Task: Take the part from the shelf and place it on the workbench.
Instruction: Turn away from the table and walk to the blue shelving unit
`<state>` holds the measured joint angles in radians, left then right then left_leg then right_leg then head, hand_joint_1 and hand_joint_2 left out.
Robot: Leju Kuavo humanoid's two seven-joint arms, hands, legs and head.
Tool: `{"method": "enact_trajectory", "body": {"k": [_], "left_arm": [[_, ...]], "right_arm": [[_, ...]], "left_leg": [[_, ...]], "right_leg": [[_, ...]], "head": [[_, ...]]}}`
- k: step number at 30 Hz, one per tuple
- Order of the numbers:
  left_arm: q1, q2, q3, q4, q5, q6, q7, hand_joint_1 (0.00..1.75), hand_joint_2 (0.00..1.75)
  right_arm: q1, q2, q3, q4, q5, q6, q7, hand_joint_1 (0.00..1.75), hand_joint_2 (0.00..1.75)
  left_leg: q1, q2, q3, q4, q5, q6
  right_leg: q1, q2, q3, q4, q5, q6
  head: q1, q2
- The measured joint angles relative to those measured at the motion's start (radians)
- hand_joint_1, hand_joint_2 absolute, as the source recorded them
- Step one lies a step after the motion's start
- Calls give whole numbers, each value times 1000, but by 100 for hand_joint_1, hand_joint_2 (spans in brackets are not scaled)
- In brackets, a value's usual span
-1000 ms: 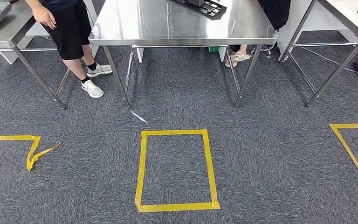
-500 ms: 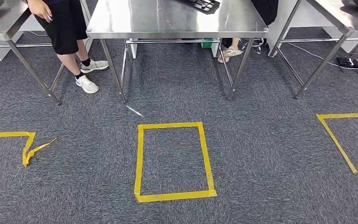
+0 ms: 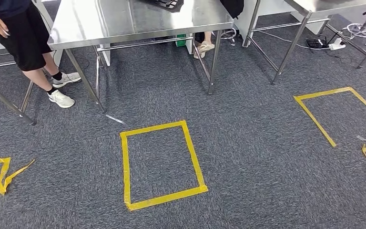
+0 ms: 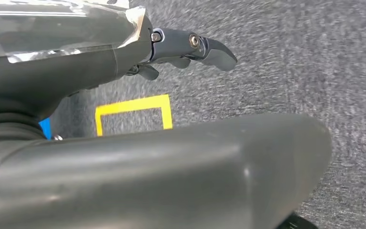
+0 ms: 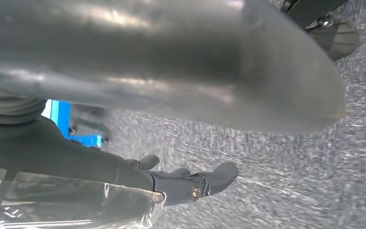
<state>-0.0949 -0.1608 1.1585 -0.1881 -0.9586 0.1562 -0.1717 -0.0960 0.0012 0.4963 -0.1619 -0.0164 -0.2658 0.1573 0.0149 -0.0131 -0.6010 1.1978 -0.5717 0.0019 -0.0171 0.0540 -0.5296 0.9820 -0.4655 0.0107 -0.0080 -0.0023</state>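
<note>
Turning has swung my whole head view: the yellow tape rectangle [image 3: 159,164] on the carpet has slid toward the left and tilted, and a second tape outline [image 3: 333,114] now sits further in at right. That is the camera moving, not the tape.

Nearest me, both arms hang at my sides. My left hand [image 4: 190,50] shows in its wrist view over blurred grey carpet, fingers loosely extended and apart, grasping nothing. My right hand [image 5: 190,183] looks the same in its wrist view: fingers relaxed, nothing in them.

Beyond the rectangle, a steel table [image 3: 100,24] fills the upper left of the head view, with a dark object [image 3: 164,4] cut off by the top edge. A person's legs and white shoes [image 3: 61,98] stand at far upper left, beside the table's leg. A power strip [image 3: 336,45] and cables lie at upper right.

I cannot see the part or the shelf, so I judge I am in transit towards them, with the pickup not yet begun.

Risks as I judge them: turning this near the table legs and the person could bring a collision, and the loose twisted tape [image 3: 5,171] at lower left could catch a foot.

No brand, label or writing is legible anywhere.
</note>
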Motion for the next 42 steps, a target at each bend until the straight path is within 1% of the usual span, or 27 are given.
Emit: {"method": "enact_trajectory", "body": {"k": [2,4,6,8,10,12,13,14,15,17,19,21,22,24,26,27,28,29,30,31,32,34,35,37,39,41,42], "left_arm": [[0,1,0,0,-2,0,0,0,0],[0,2,0,0,-3,0,0,0,0],[0,1,0,0,-4,0,1,0,0],[-1,0,-1,0,-4,0,1,0,0],[0,0,-1,0,-5,-1,1,0,0],[2,0,-1,0,-5,-2,1,0,0],[2,0,-1,0,-5,-3,1,0,0],[2,0,-1,0,-5,-3,1,0,0],[1,0,-1,0,-5,-4,1,0,0],[0,0,-1,0,-4,-5,1,0,0],[-1,0,0,0,1,-4,1,0,0],[-4,0,0,0,6,0,2,0,0],[-6,-1,0,0,8,1,2,0,0],[-7,-1,0,0,9,3,3,0,0],[-4,-2,0,0,10,7,3,0,0],[-1,-2,0,0,12,8,4,0,0],[1,-2,1,0,14,9,5,0,0],[3,-2,1,0,15,10,5,0,0],[3,-2,1,0,17,11,6,0,0],[3,-2,1,0,18,12,6,0,0],[3,-2,1,0,20,13,6,0,0],[3,-2,1,0,23,15,7,0,0],[3,-3,2,0,23,15,8,0,0],[2,-4,2,0,18,14,9,0,0],[0,-6,1,0,10,12,10,0,0],[-1,-7,1,0,6,9,9,0,0],[0,-8,1,0,5,8,9,0,0]], "right_arm": [[-3,1,0,0,0,0,1,0,0],[-6,2,0,0,0,-1,1,0,0],[-4,1,0,1,-1,-2,1,0,0],[-2,2,0,1,-4,-3,2,0,0],[-4,3,0,2,-9,-4,2,0,0],[-5,4,0,2,-13,-5,2,0,0],[-3,4,0,2,-15,-5,2,0,0],[-1,4,0,2,-15,-6,2,0,0],[1,3,0,2,-16,-6,2,0,0],[1,2,0,2,-15,-7,2,0,0],[-3,3,0,2,-13,-7,2,0,0],[-3,3,0,2,-10,-5,1,0,0],[-2,4,0,2,-9,-4,1,0,0],[-2,4,0,2,-7,-2,2,0,0],[-5,4,0,2,-5,0,2,0,0],[-6,5,0,2,-3,1,2,0,0],[-5,6,0,2,-2,2,2,0,0],[-5,7,0,2,0,4,2,0,0],[-5,7,0,2,1,6,2,0,0],[-6,7,0,2,2,8,3,0,0],[-8,8,0,2,3,10,3,0,0],[-12,8,1,2,4,12,5,0,0],[-13,8,1,2,4,13,6,0,0],[-10,8,0,2,1,14,8,0,0],[-8,8,0,3,-4,14,11,0,0],[-10,10,0,3,-8,13,12,0,0],[-10,10,0,3,-10,13,12,0,0]], "left_leg": [[7,-53,62,-130,53,3],[8,-86,83,-186,62,6],[3,-63,79,-190,66,17],[3,-36,78,-197,74,32],[3,-3,74,-200,78,40],[1,31,70,-200,79,42],[1,46,69,-200,79,41],[1,59,69,-200,79,41],[1,71,69,-199,78,40],[-2,92,73,-198,75,34],[-9,111,77,-197,72,23],[-10,128,83,-198,69,12],[-8,123,84,-195,64,5],[-3,77,64,-144,25,-5],[0,26,5,-16,-43,-7],[0,16,-27,49,-68,-8],[0,12,-47,87,-73,-9],[1,10,-51,87,-57,-9],[3,8,-37,51,-24,-8],[6,-3,-11,-12,17,-8],[10,-27,16,-78,47,-7],[13,-64,48,-157,72,-4],[11,-69,49,-166,68,0],[6,-46,49,-172,73,14],[7,-20,50,-179,79,31],[5,8,49,-181,80,41],[4,24,48,-181,80,43]], "right_leg": [[4,25,-7,11,0,5],[6,46,-24,18,4,18],[3,66,-41,16,12,34],[3,38,-64,45,-3,39],[4,-17,-115,152,-58,33],[3,-38,-170,279,-110,33],[2,-42,-176,304,-117,39],[0,-46,-163,290,-109,47],[-1,-54,-129,236,-89,56],[0,-100,-45,92,-44,65],[5,-128,-8,20,-23,56],[6,-110,-11,17,-19,41],[1,-100,-11,16,-17,35],[-8,-79,-8,13,-11,19],[-8,-58,-10,13,-7,8],[-6,-46,-11,13,-6,6],[-5,-33,-11,14,-6,5],[-5,-20,-10,14,-6,5],[-5,-6,-9,16,-6,5],[-5,7,-9,18,-6,6],[-3,20,-12,23,-8,9],[0,43,-24,32,-9,19],[0,54,-33,34,-7,27],[-4,66,-46,34,-4,41],[-3,28,-69,75,-26,46],[-2,-25,-126,191,-80,42],[-3,-35,-158,257,-106,42]], "head": [[1,0],[2,0],[2,0],[5,0],[10,0],[12,0],[12,0],[12,0],[12,0],[13,0],[11,0],[8,0],[7,0],[5,0],[3,0],[2,0],[2,0],[2,0],[2,0],[2,0],[2,0],[3,0],[3,0],[3,0],[8,0],[14,0],[16,0]]}}
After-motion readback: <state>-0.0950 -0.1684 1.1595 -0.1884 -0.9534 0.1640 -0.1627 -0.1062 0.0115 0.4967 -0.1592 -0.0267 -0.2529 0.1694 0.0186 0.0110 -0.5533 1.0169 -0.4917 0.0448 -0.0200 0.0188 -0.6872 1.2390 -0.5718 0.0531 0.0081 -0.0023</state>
